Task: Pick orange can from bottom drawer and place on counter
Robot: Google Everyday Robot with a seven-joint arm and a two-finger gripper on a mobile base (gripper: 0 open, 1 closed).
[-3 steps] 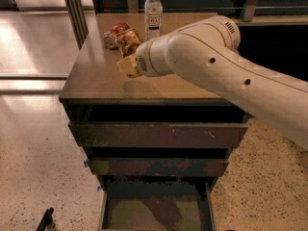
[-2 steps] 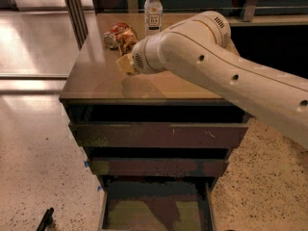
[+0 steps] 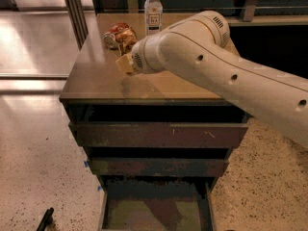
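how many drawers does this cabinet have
3. The upper drawer front sits just under the counter, the middle drawer front below it, and the drawer is pulled open at the bottom, partly cut off. The gripper hangs over the counter.

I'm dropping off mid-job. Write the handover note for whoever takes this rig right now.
Tool: above the counter, close in front of the orange can.
Orange can: on the counter, back left, beside a red-orange can, with the water bottle behind.
Drawer: pulled out, nothing visible inside.
Done: the can appears placed.
Left: confirm the tool is clear of it, then retract the arm.
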